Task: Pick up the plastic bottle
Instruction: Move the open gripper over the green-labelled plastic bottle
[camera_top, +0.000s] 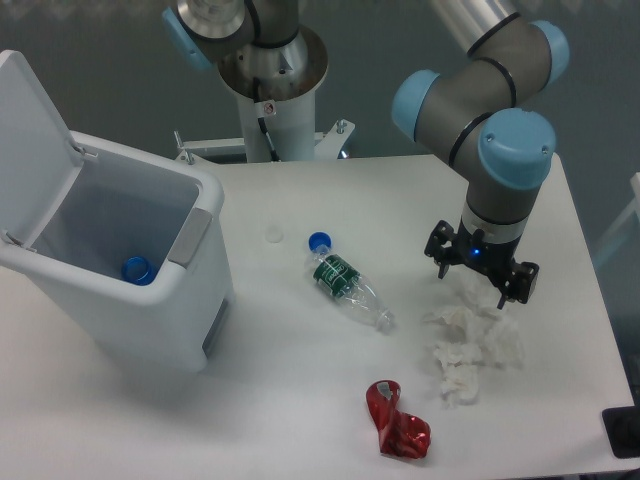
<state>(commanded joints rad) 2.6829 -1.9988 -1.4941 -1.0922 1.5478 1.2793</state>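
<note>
clear plastic bottle (349, 288) lies untouched

No text can be read: the plastic bottle (347, 284) carries a dark green label with pale markings too small to make out.

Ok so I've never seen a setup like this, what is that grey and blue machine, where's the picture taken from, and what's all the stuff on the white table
That is a jointed robot arm; its gripper, a two-fingered claw, hangs open and empty above some crumpled white tissue. One fixed camera looks down at the white table from the front. Mid-table lies the plastic bottle it should pick up: clear, green label, on its side, with a blue cap at its upper end. Whether that cap is screwed on, I cannot tell. Near the front edge is a crumpled shiny red wrapper. On the left stands a white bin, lid up, with a blue ring inside.
</note>
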